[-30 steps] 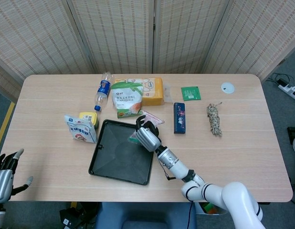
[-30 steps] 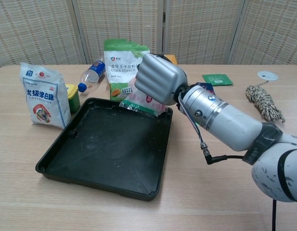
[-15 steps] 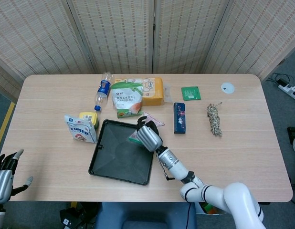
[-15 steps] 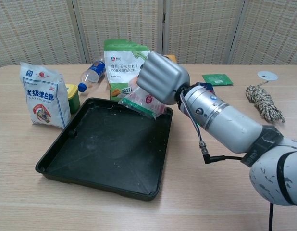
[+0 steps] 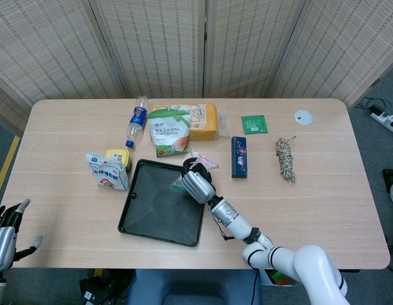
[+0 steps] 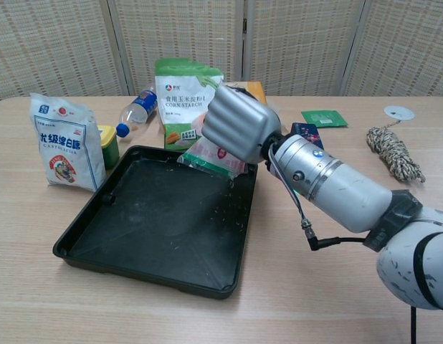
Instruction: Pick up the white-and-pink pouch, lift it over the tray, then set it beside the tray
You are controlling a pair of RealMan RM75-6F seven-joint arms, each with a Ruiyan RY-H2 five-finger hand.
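Two hands | right hand (image 6: 239, 129) clamps pouch (image 6: 211, 159) over tray (image 6: 135, 236) corner | left hand (image 5: 2, 238) fingers spread, idle

- I see a woven folding screen (image 5: 203, 47) behind the wooden table (image 5: 324, 190).
- Grey floor (image 5: 384, 76) and a power strip (image 5: 382, 119) lie beyond it.

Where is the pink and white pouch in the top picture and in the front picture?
Head view: the white-and-pink pouch is near the middle, at the tray's far right corner, partly hidden by the right robot hand holding it.
Chest view: the pouch is centre, just under the right robot hand, over the tray's far edge.
Shared landmark: the black tray in both views.
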